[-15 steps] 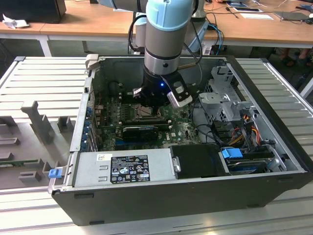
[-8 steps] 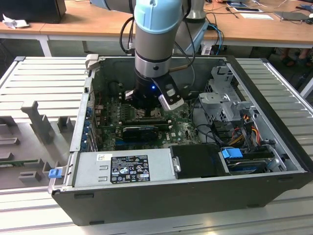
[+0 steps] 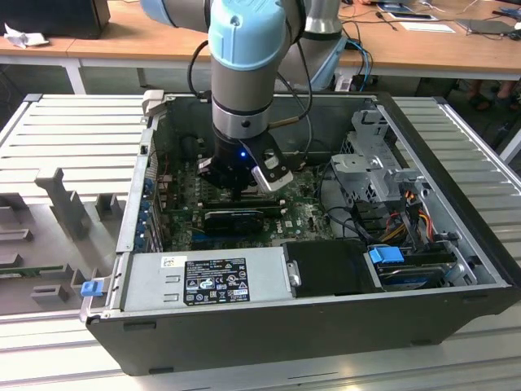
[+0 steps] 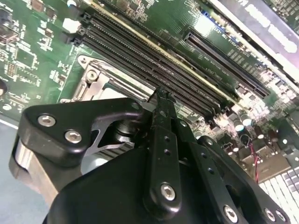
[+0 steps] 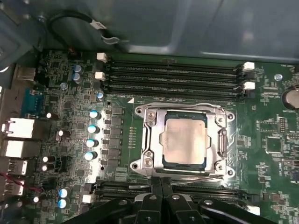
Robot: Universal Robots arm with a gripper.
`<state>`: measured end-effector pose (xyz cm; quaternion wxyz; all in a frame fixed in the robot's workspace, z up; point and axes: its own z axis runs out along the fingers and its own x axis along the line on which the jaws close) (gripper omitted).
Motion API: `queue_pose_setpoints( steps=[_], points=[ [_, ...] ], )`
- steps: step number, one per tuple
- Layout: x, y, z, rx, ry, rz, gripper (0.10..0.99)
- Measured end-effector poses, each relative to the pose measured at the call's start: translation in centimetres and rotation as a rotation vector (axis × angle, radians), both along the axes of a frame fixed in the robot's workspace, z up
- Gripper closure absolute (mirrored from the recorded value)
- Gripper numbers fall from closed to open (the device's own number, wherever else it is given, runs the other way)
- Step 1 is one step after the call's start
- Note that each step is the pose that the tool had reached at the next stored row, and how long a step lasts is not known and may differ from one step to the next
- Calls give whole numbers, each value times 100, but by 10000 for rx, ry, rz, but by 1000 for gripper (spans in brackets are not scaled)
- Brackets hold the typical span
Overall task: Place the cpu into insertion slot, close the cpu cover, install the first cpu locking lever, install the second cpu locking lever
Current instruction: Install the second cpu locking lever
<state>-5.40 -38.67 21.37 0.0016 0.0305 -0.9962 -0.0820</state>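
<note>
A lab: open computer case (image 3: 326, 326) on slatted bench (image 3: 73, 130), wooden desks (image 3: 146, 37) behind.

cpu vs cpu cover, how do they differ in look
The cpu is a solid, flat, pale beige square; the cpu cover is a silvery metal frame with an open window. The cpu sits inside that window; the cover surrounds it. Both are square and lie flat on the green board.

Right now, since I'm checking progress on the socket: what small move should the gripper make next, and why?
Probably a slight push on the thin locking lever that runs along the socket edge beside the gripper. In the first wrist view the cpu already sits under the closed cpu cover, and the shut fingertips are right at that lever's end.
</note>
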Motion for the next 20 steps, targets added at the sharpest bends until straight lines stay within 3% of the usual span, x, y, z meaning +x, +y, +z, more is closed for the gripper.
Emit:
queue_pose_setpoints(
  steps=[1,4,6,9,16,20],
  points=[
    [-9,-3,-12,50,2,2,980],
    [-70,-54,-34,513,0,11,980],
    [-89,-60,-40,685,-2,12,980],
    [-149,-115,-70,1059,-5,12,980],
    [-194,-142,-130,1377,-7,12,980],
    [-195,-146,-164,1433,-1,11,980]
  ],
)
